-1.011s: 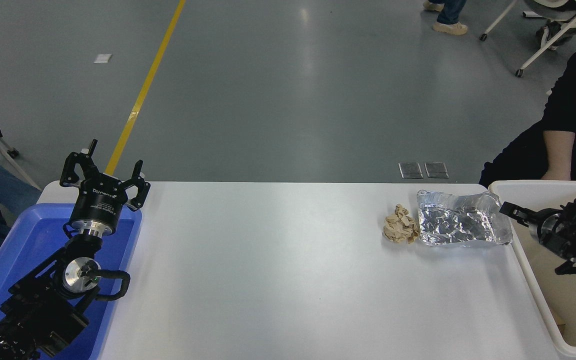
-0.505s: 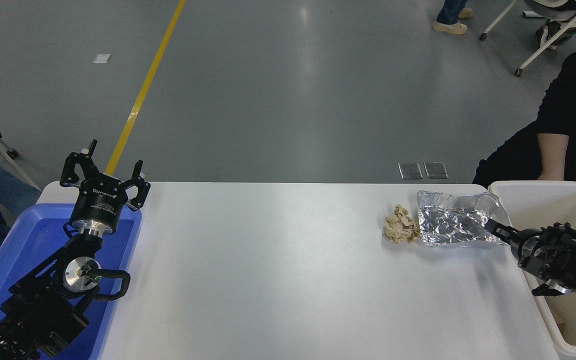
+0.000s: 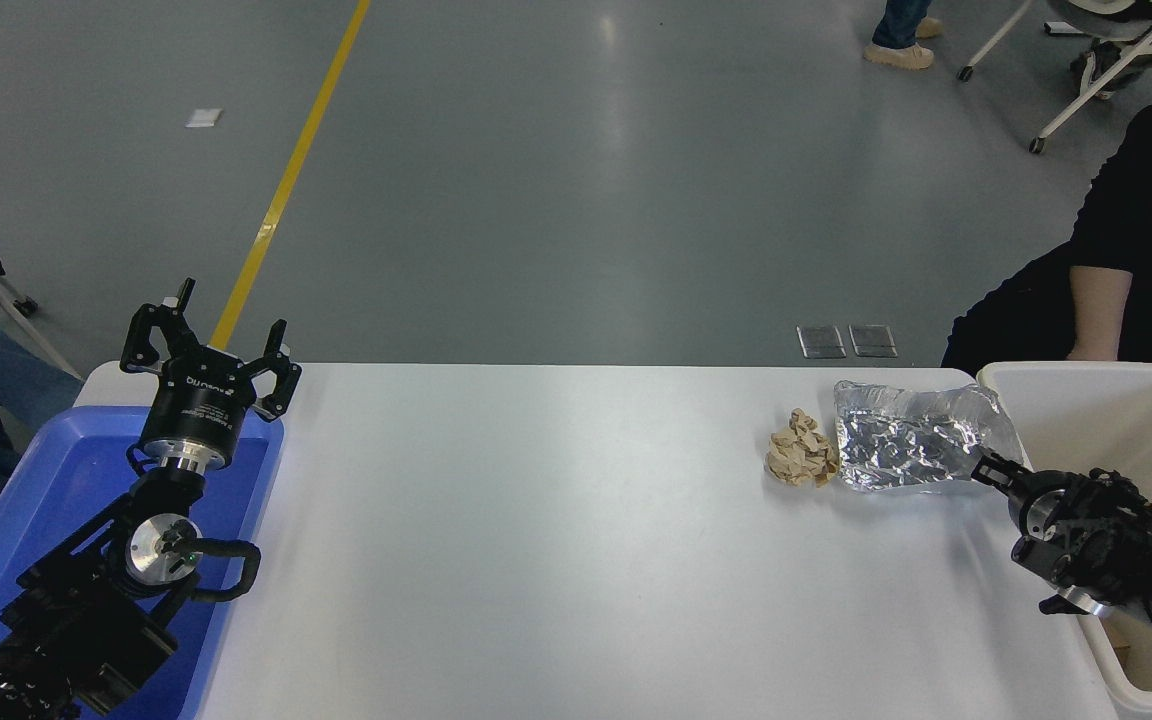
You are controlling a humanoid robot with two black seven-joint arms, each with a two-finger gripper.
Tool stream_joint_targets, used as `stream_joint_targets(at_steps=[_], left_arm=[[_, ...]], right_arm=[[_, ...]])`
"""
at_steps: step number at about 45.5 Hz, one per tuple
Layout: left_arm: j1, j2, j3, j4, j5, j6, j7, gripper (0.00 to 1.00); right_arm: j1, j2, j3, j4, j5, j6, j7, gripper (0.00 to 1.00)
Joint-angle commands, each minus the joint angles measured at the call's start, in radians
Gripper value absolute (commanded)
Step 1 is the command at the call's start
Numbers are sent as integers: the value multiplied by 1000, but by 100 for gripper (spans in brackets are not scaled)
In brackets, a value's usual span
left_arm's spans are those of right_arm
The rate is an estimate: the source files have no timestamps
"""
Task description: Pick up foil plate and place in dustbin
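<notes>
Two containers flank the white desk (image 3: 556, 540): a blue plastic tray (image 3: 26, 520) under the parked left gripper (image 3: 208, 350), jaws apart, and the cream-white rectangular dustbin (image 3: 1086, 385), cut off at the right edge, contents unclear. The wrinkled silver foil plate (image 3: 921, 440) lies beside a tan paper wad (image 3: 801, 460). The right gripper (image 3: 986, 468) reaches its corner; whether its jaws are together, I cannot tell.

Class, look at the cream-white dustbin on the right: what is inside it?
The dustbin shows a bare cream floor, with a small tan scrap near its front wall. The right gripper and its arm cover much of the inside, so that part cannot be checked.
</notes>
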Motion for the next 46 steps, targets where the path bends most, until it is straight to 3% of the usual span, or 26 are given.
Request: stream_joint_targets(at_steps=[1, 11, 22, 30, 39, 46], left_arm=[[0, 0, 0, 0, 0, 0, 1, 98], [0, 0, 0, 0, 0, 0, 1, 98], [0, 0, 0, 0, 0, 0, 1, 98], [0, 0, 0, 1, 0, -1, -1, 98], [0, 0, 0, 1, 0, 0, 1, 98], [0, 0, 0, 1, 0, 0, 1, 98]], right_arm=[[-29, 8, 3, -3, -1, -49, 0, 48], [-35, 13, 4, -3, -1, -55, 0, 27], [-34, 17, 6, -3, 0, -55, 2, 22], [-34, 19, 6, -3, 0, -55, 9, 1], [-34, 16, 29, -3, 2, -52, 41, 0], [-26, 10, 33, -3, 2, -52, 41, 0]])
